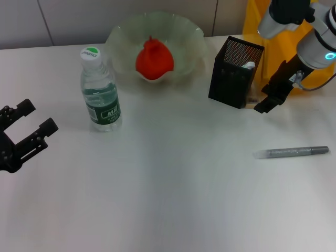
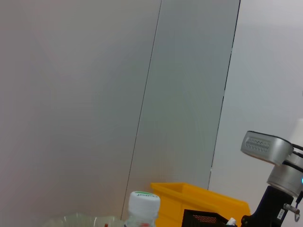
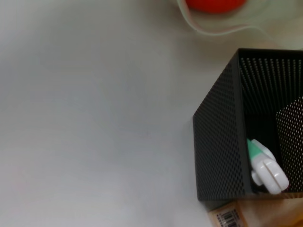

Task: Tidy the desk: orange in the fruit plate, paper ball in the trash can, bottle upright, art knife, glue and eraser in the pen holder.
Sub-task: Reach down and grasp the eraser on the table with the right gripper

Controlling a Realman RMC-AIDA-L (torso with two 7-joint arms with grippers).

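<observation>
The orange [image 1: 154, 59] lies in the pale green fruit plate [image 1: 122, 35]. To the plate's front left the bottle [image 1: 100, 94] stands upright, and its cap [image 2: 144, 202] shows in the left wrist view. The black mesh pen holder [image 1: 235, 71] holds a white-and-green glue stick [image 3: 264, 166]. The beige eraser [image 3: 231, 217] lies on the table against the holder's base. My right gripper [image 1: 266, 101] hovers right at it. The grey art knife [image 1: 291, 152] lies on the table at the front right. My left gripper [image 1: 32, 122] is open at the far left. The paper ball is out of view.
The yellow trash can [image 1: 258, 21] stands behind the pen holder at the back right, partly covered by my right arm [image 1: 310, 47]. The white table top [image 1: 168, 199] stretches in front.
</observation>
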